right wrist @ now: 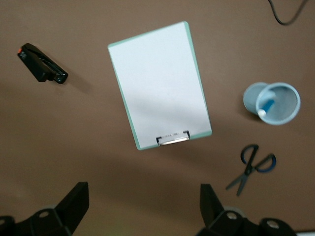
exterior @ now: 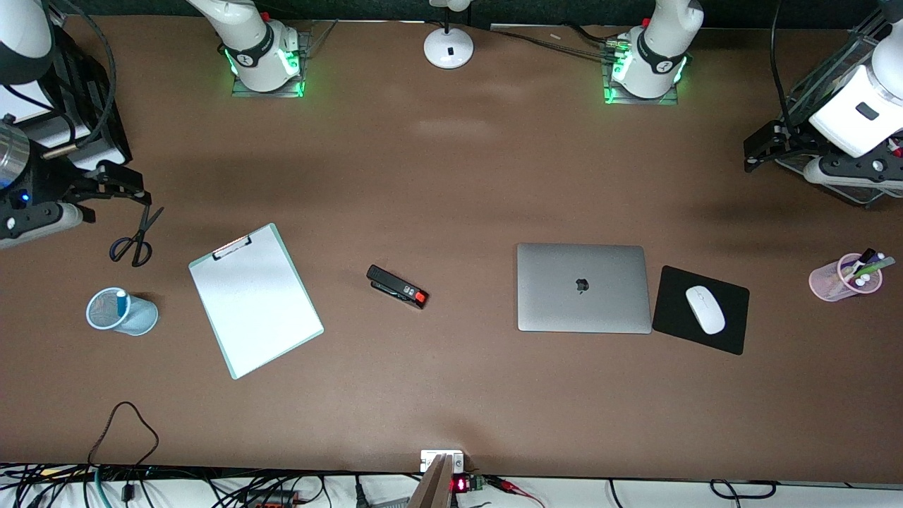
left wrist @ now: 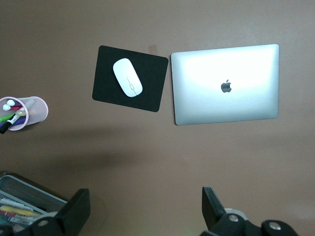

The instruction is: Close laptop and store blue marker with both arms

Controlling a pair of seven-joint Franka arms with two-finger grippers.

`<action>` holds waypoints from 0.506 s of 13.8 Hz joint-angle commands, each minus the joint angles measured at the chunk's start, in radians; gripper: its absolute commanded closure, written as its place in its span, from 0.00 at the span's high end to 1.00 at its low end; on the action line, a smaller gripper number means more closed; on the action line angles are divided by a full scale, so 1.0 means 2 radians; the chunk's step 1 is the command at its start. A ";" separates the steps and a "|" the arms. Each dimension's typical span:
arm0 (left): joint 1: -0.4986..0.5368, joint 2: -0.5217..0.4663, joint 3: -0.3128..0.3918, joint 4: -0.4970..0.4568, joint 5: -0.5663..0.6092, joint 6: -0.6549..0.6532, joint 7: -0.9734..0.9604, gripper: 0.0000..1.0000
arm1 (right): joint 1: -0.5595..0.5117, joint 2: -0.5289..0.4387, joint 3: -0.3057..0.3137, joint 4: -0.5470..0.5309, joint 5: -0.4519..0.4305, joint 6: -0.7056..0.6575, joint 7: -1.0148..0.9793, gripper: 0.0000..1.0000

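The laptop (exterior: 583, 287) lies shut on the table, lid up with the dark apple logo showing; it also shows in the left wrist view (left wrist: 225, 83). The blue marker (exterior: 121, 302) stands in a light-blue mesh cup (exterior: 144, 317) toward the right arm's end; the right wrist view shows the marker (right wrist: 266, 107) in the cup (right wrist: 283, 93). My left gripper (exterior: 752, 155) is open and empty, raised at the left arm's end of the table (left wrist: 146, 211). My right gripper (exterior: 120, 190) is open and empty, raised over the scissors' area (right wrist: 143, 209).
A black mouse pad (exterior: 730, 331) with a white mouse (exterior: 705, 309) lies beside the laptop. A pink cup of pens (exterior: 836, 279) stands toward the left arm's end. A clipboard (exterior: 255, 300), black stapler (exterior: 397, 286) and scissors (exterior: 134, 240) lie toward the right arm's end.
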State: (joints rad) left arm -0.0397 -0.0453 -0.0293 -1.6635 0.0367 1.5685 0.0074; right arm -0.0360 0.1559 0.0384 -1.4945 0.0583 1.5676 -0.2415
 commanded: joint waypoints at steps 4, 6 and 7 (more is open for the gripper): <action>-0.002 -0.006 0.002 0.009 -0.007 -0.016 0.005 1.00 | -0.002 -0.073 -0.002 -0.079 -0.020 0.002 0.068 1.00; -0.002 -0.006 0.000 0.009 -0.006 -0.017 0.005 1.00 | -0.003 -0.081 -0.004 -0.090 -0.021 0.006 0.070 1.00; -0.002 -0.006 0.000 0.009 -0.006 -0.017 0.005 1.00 | -0.002 -0.085 -0.004 -0.092 -0.021 0.004 0.080 1.00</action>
State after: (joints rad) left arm -0.0398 -0.0492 -0.0298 -1.6564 0.0367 1.5543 0.0074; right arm -0.0381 0.0291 0.0304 -1.6304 0.0310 1.5605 -0.1154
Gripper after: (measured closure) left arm 0.000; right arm 0.000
